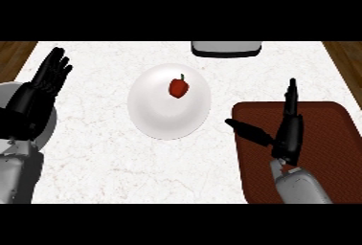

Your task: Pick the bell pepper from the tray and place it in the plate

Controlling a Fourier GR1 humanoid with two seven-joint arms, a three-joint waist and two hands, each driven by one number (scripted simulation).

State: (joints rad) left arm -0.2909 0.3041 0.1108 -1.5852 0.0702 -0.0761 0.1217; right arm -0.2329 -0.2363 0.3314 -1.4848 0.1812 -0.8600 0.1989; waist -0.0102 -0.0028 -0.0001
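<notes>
Sitting on one round white plate [159, 119] — one small red bell pepper [179, 88]. Right robot hand [286, 129] over the one dark-red rectangular tray [332, 143], fingers straight, holding nothing; left robot hand [44, 81] open too.

Bell pepper [179, 88] on plate [157, 119] (hands apart)

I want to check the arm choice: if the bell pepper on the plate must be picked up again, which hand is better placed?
Probably the right hand: open over the tray, beside the plate holding the bell pepper. The left hand rests at the counter's edge.
</notes>
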